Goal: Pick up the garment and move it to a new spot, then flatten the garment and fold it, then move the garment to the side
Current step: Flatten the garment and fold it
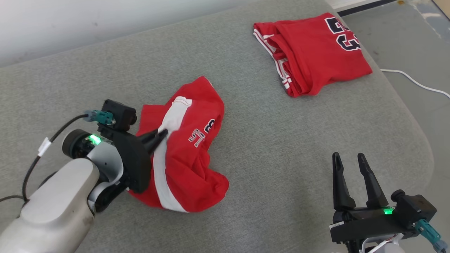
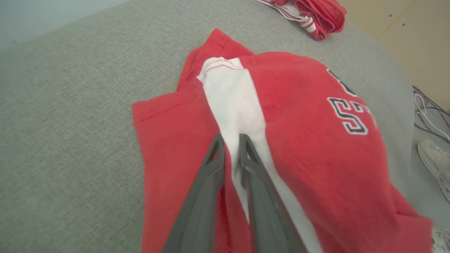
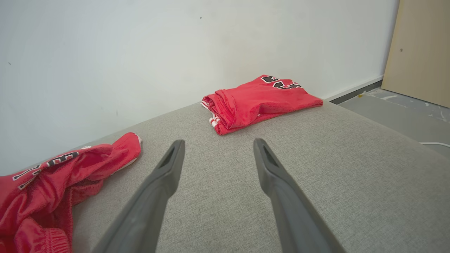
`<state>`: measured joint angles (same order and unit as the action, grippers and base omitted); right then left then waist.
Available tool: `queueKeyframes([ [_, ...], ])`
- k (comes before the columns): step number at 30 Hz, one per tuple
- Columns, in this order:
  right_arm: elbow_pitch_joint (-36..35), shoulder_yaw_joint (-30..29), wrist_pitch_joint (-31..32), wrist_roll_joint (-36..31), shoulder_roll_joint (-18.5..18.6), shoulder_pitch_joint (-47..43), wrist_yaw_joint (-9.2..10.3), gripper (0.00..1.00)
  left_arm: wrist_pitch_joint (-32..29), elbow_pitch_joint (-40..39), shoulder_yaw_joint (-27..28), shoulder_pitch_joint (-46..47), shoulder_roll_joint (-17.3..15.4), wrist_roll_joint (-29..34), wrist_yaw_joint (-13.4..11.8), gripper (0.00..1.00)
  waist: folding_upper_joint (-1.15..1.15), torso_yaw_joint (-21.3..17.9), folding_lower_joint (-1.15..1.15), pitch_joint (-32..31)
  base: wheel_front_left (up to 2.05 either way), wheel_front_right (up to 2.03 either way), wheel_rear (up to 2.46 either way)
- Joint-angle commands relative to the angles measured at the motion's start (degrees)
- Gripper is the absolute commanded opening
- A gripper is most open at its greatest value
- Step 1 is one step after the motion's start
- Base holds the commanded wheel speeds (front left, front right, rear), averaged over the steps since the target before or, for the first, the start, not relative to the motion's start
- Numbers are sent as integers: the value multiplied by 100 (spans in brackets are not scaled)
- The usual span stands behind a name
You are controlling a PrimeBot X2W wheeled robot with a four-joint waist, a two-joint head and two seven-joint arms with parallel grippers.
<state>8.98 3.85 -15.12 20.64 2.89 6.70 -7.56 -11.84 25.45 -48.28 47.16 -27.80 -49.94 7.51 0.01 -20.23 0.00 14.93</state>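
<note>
Within left claw (image 2: 231, 137), crumpled red garment (image 2: 299, 140), pinched mid-stripe

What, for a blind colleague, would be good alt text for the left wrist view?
The left gripper pinches the white stripe of a crumpled red garment on a grey cushion. A second red garment, folded, lies at the top edge.

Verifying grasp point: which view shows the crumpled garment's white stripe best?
Left wrist view: white stripe close-up, left gripper pinching it. Head view shows it partly behind that gripper; right wrist view gives a sliver at the garment's edge.
</note>
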Motion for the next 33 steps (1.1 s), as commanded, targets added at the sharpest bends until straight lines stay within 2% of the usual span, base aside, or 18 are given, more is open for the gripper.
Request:
queueKeyframes([
  [1,-19,-20,-2,-32,-3,-50,17,100,114,34,30,75,-11,-15,-10,0,-1,74,0,-36,0,0,0],
  [7,-17,-62,-2,-100,-2,-114,17,100,685,70,231,116,48,0,-60,0,-1,376,0,-146,0,0,0],
  [9,-13,-82,-2,-144,-1,-142,17,100,959,-6,353,6,28,-10,-155,0,-1,541,0,-198,0,0,0],
  [13,-11,-101,-3,-218,-1,-178,17,100,1479,-292,597,-393,-79,-104,-405,0,-1,912,0,-265,0,0,0],
  [21,46,-108,-2,-378,-1,-168,17,100,2323,-1167,970,-1696,-261,-291,-1116,0,-1,1590,0,-360,0,0,0],
  [26,80,-100,-2,-442,-1,-165,17,100,2612,-1517,1257,-2630,-88,-563,-1430,0,-1,1830,0,-405,0,0,0],
  [33,131,-96,-2,-482,0,-213,17,100,2705,-1361,1623,-3599,371,-540,-1518,0,-1,1942,0,-427,0,0,0],
])
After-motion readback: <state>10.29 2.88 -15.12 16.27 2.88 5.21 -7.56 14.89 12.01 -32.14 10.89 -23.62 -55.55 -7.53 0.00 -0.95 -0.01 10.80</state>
